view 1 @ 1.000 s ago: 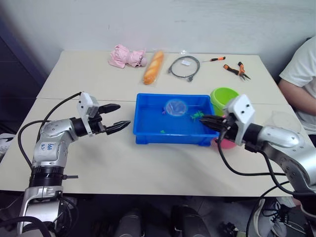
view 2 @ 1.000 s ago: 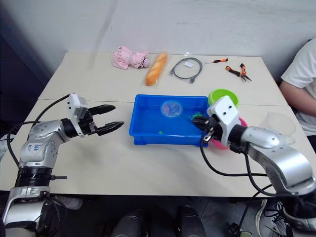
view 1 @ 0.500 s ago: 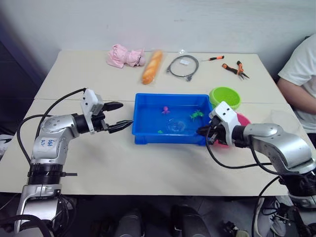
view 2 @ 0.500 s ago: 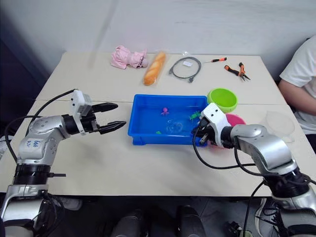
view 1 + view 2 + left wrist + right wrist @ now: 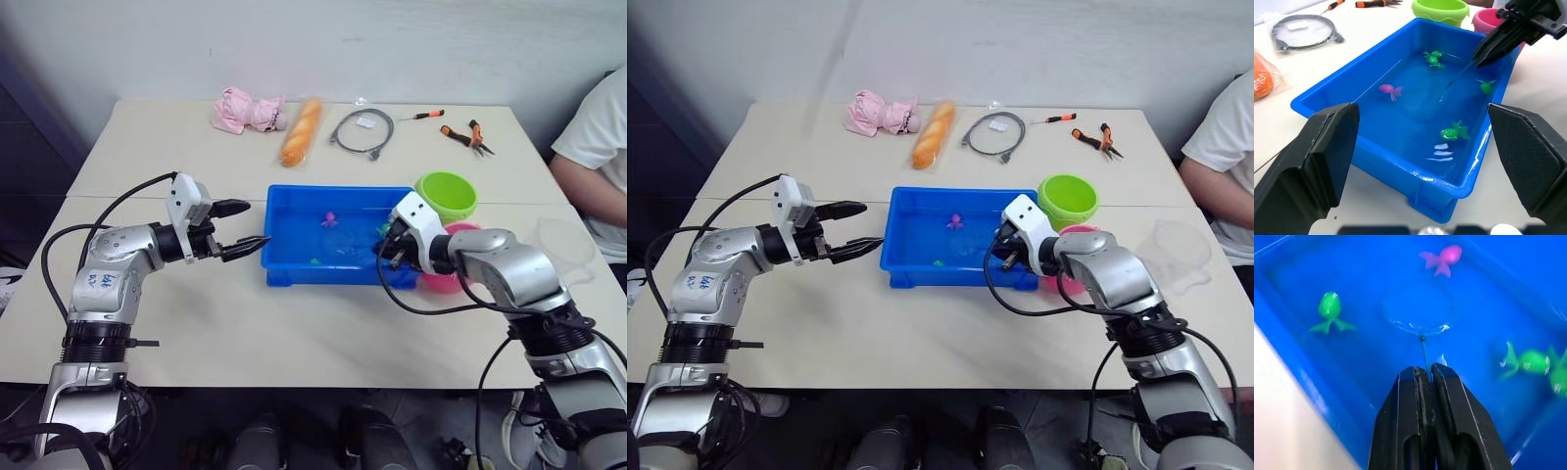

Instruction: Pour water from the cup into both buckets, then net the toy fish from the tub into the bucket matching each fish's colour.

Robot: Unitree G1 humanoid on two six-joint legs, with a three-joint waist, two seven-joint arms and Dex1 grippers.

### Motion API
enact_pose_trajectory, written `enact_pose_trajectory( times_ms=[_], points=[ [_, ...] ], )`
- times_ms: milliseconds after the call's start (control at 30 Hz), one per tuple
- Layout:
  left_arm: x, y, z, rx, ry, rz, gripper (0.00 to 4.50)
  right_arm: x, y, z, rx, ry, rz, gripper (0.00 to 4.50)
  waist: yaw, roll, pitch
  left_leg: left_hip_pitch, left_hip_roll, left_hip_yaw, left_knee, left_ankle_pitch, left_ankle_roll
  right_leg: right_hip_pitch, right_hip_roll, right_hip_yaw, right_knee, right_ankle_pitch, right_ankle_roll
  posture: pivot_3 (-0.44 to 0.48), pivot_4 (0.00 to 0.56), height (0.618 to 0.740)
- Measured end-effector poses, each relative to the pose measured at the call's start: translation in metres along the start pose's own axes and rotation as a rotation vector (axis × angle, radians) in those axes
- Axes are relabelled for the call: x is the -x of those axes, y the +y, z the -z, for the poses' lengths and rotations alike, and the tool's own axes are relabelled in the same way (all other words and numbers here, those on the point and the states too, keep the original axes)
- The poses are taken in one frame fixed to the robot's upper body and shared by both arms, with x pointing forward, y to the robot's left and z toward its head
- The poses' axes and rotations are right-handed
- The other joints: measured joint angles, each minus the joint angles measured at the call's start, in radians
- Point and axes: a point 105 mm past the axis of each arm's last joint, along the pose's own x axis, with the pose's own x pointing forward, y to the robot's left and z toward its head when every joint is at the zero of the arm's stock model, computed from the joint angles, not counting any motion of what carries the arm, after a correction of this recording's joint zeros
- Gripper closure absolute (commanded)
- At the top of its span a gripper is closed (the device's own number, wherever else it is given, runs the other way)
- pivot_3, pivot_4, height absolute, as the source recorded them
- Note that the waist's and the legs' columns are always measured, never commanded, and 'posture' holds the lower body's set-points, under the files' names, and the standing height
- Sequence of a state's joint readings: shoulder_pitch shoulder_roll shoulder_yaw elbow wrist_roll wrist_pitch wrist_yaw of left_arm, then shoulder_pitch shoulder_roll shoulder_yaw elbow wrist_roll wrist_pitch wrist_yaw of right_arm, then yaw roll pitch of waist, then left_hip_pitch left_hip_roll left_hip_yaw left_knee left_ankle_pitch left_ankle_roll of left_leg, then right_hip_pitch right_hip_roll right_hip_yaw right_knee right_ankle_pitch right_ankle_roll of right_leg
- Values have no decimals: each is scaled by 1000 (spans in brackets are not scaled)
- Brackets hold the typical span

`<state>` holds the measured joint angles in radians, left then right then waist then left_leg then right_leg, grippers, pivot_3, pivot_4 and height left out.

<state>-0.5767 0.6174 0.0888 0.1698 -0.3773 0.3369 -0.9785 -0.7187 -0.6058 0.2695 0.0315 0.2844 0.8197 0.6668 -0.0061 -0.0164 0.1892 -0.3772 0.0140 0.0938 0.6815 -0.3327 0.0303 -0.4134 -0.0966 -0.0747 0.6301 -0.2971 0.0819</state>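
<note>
Net dipped in tub, held by right gripper.

Net (image 5: pixel 1418 313) lay in the blue tub (image 5: pixel 284 269) at frame centre, hoop under water, its thin handle running back to the right gripper (image 5: pixel 1423 374), whose fingers were clamped on it. Left gripper (image 5: pixel 243 227) hovered just beside the tub's left rim, fingers spread wide, holding nothing. One pink fish (image 5: pixel 1388 90) lay near the hoop.

Glossy plastic tub (image 5: pixel 1376 147) — matt table (image 5: pixel 294 323); smooth.

Fish in tub (image 5: pixel 1322 105): one pink fish (image 5: pixel 1389 90), four green fish (image 5: pixel 1454 132). Buckets: two, green bucket (image 5: pixel 446 195) and pink bucket (image 5: pixel 453 278).
</note>
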Motion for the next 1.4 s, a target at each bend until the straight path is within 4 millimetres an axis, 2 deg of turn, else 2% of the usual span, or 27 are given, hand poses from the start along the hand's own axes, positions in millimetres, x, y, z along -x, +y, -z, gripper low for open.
enact_pose_trajectory(
  times_ms=[400, 733, 833, 1100, 1200, 1300, 1400],
  points=[
    [1, 0, 2, 5, 3, -4, 41, -7, -5, -11, 54, -65, 43, 4500, -1, 0, 0, 0, 0, 0, 0, 0, 0, 0, 0, 0, 0, 0, 0, 0, 150, 738],
    [-1, -1, 2, 8, -3, 0, 41, 0, -1, -11, 54, -166, 44, 4500, 0, 0, 0, 0, 0, 0, 0, 0, 0, 0, 0, 0, 0, 0, 0, 0, 150, 738],
    [-2, -2, 2, 8, -3, 6, 41, 11, 3, -14, 61, -210, 39, 4500, 1, 0, 0, 0, 0, 0, 0, 0, 0, 0, 0, 0, 0, 0, 0, 0, 150, 738],
    [-7, -9, 2, 18, -18, 56, 41, 58, 14, -8, 76, -293, 39, 4500, 5, 0, 0, 0, 0, -1, -1, 0, 0, 0, 0, -1, -1, 0, 0, 0, 150, 738],
    [-14, -12, 0, 23, -45, 72, 41, 71, 16, 2, 61, -293, 72, 4500, 5, 0, 0, 0, 0, -1, -1, 0, 0, 1, 0, 0, -1, 0, 0, 0, 150, 738],
    [-22, -17, -4, 22, -64, 107, 41, 87, 11, 22, 21, -261, 141, 4500, 11, 0, 0, 0, 0, -1, -1, 0, 0, 1, 0, -1, -1, 0, 0, 0, 150, 738],
    [-34, -25, -8, 20, -81, 156, 41, 92, 8, 31, -4, -248, 170, 4500, 9, 0, 0, 0, -1, 0, 0, 0, 0, 2, 0, 0, -1, 0, 1, 0, 150, 738]
  ],
)
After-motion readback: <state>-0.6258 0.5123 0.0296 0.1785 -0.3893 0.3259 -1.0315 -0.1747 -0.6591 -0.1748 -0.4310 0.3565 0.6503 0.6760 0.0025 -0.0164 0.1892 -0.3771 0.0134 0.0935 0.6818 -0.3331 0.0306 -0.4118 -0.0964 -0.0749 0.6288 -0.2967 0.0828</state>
